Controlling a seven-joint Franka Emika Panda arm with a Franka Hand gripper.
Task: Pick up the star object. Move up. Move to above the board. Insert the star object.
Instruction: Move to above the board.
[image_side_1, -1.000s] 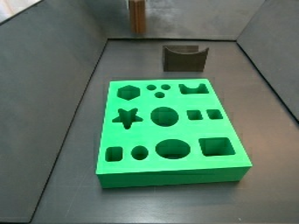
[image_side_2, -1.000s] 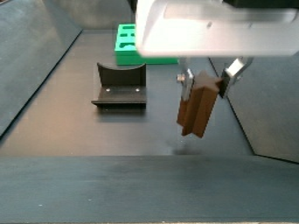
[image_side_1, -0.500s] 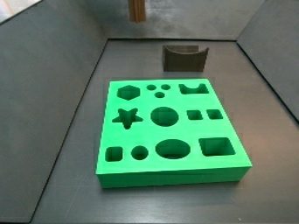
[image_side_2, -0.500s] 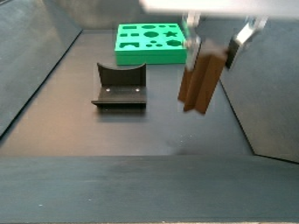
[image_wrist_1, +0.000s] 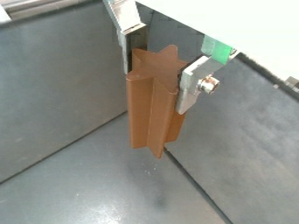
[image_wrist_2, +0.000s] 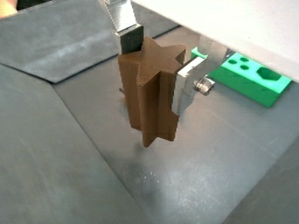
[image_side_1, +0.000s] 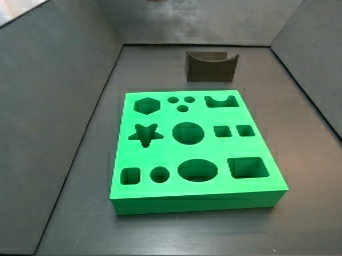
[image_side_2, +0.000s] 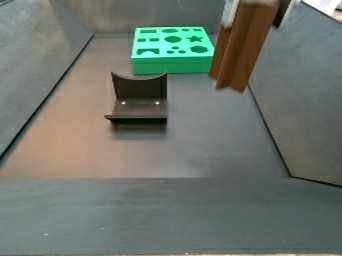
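The gripper was up in the air above the dark floor, and its two flat silver fingers were squeezed tight on the star object. This tall brown wooden piece had ridges running down its sides, and it hung straight down from the fingers with its lower end free and not touching the floor, as both wrist views showed. In a wrist view the same piece sat between the fingers, with one plate flat against its side and the other at its top. In a side view the star object was high near the upper edge, and only a bit of the gripper showed above it. The board lay flat on the floor, bright green, with a star hole, round holes and square holes cut in it, and all of them looked empty. In a side view the board was far back, well apart from the held piece. A squat dark grey block with a curved dip in its top stood beyond the board, not touching it. In a side view the fixture stood on the floor between the board and the camera.
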